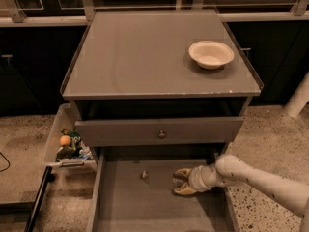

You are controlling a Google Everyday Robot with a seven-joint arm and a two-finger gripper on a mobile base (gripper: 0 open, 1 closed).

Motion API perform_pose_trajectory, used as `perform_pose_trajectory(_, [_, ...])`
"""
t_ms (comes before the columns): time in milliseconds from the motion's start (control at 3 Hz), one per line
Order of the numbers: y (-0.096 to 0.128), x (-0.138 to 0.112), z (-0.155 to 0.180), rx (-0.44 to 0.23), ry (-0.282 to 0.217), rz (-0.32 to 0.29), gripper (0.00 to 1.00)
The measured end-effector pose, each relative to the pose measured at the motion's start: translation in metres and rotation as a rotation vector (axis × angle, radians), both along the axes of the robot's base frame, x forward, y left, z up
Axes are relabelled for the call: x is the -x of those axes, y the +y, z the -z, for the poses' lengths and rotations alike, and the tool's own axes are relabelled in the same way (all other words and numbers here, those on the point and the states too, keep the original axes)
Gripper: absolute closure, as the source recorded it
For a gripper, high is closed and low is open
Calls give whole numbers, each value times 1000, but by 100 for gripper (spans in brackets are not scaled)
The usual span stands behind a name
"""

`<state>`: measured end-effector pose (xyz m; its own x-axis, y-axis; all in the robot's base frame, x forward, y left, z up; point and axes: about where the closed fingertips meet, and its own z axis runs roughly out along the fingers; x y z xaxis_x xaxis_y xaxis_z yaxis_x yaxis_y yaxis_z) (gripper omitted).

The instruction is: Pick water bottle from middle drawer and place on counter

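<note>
The middle drawer is pulled far out at the bottom of the view, wide and grey with a flat floor. My gripper is inside it at the right of the middle, low over the floor and pointing left, with its yellowish fingers closed. A small pale thing sits on the drawer floor a short way left of the fingertips. I cannot tell whether it is the water bottle. The counter is the grey cabinet top above.
A cream bowl sits at the counter's right rear. The upper drawer front with a round knob overhangs the back of the open drawer. A pale bin of colourful toys hangs at the cabinet's left. Speckled floor lies on both sides.
</note>
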<state>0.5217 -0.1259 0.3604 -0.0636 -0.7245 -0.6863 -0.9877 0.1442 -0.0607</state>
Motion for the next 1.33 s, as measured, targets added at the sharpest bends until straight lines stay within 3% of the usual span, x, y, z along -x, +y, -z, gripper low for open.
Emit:
perform_pose_trajectory(667, [2,5,-10,-17,-5,-34,100])
perform_pose_trajectory(1000, [-4,15,-42,-44,-33,-74,100])
perform_pose_trajectory(1333, [-18,28,-88,-63,-91,-101,100])
